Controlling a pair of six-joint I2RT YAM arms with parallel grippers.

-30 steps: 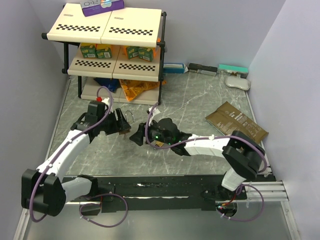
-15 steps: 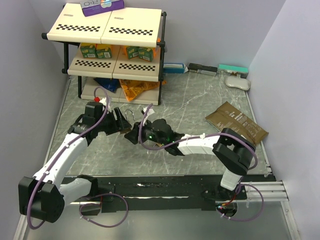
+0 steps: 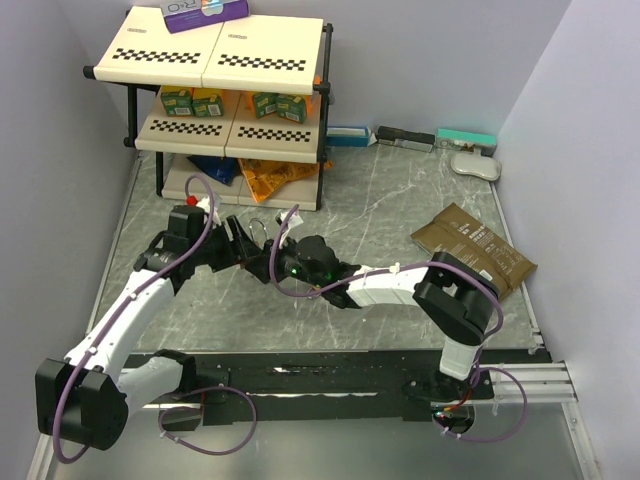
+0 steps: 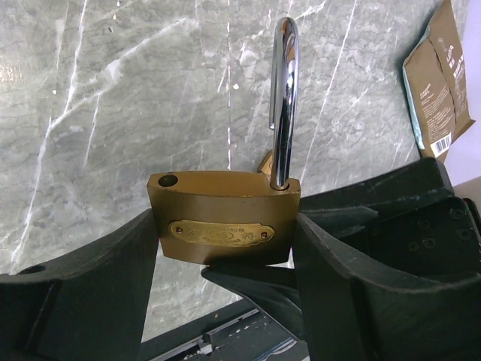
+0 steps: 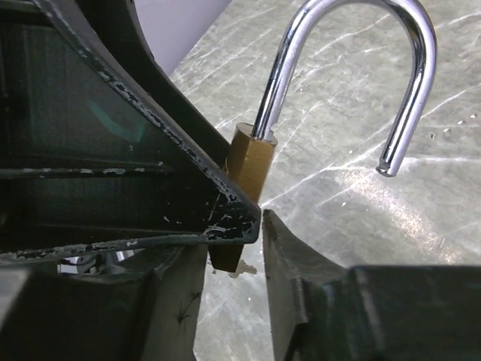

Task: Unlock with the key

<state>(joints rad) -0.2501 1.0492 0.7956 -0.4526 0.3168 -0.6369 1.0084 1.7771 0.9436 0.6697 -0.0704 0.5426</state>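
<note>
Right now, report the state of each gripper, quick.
Left gripper: closed on the brass padlock, its shackle open.
Right gripper: right up against the padlock; partly open; cannot tell whether it is closing on or gripping anything.

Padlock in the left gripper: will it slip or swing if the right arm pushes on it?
The padlock looks solid brass, likely heavy and rigid. Its smooth sides, pinched by the left gripper, may slide under a push. The open shackle could swivel.
</note>
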